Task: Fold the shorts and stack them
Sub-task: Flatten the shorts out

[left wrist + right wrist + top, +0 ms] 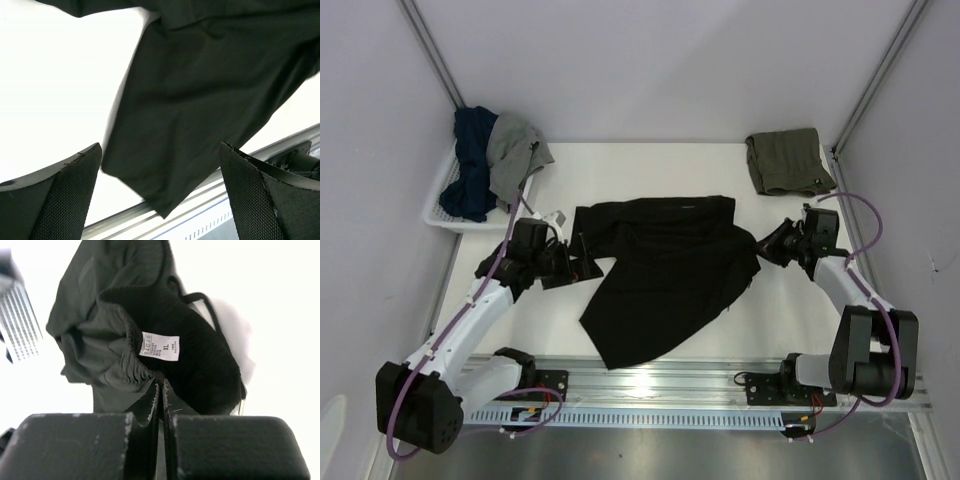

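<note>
The black shorts (665,270) lie spread out in the middle of the white table, one leg reaching toward the near edge. My right gripper (767,245) is at their right edge. In the right wrist view it (161,383) is shut, pinching the ribbed waistband (200,355) just below a white size label (160,346). My left gripper (582,260) hovers at the shorts' left edge, open, with nothing between its fingers (75,190); the black cloth (200,100) lies beyond them. The olive-green shorts (787,162) sit folded at the back right corner.
A white basket (435,215) at the back left holds dark blue and grey clothes (490,160). A metal rail (650,378) runs along the near table edge between the arm bases. White walls and frame posts close in both sides.
</note>
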`<act>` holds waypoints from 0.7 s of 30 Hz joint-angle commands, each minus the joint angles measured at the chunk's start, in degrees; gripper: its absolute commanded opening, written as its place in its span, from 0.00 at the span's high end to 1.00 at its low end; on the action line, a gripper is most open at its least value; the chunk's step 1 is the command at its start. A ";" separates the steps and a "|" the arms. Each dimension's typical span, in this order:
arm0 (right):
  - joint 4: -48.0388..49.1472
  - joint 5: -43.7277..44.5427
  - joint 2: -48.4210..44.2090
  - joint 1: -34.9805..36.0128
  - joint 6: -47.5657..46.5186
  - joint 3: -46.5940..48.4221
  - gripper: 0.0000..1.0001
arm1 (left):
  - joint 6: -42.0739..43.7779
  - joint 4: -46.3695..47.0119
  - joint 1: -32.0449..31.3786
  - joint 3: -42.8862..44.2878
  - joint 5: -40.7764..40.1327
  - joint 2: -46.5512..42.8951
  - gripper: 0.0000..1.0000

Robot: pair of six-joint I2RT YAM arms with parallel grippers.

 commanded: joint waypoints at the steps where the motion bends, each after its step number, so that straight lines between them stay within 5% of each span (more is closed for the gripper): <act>1: 6.69 -0.49 2.59 -3.26 2.92 3.82 1.00 | -0.80 3.16 -1.85 -0.51 0.50 1.65 0.01; 12: 6.08 1.10 10.94 -6.78 -0.76 8.75 1.00 | -11.52 9.93 -18.35 -8.06 -4.51 -1.06 0.01; 21: 0.74 4.00 5.60 -6.43 -3.92 5.94 1.00 | -16.18 14.41 -19.96 -9.05 -11.19 1.11 0.01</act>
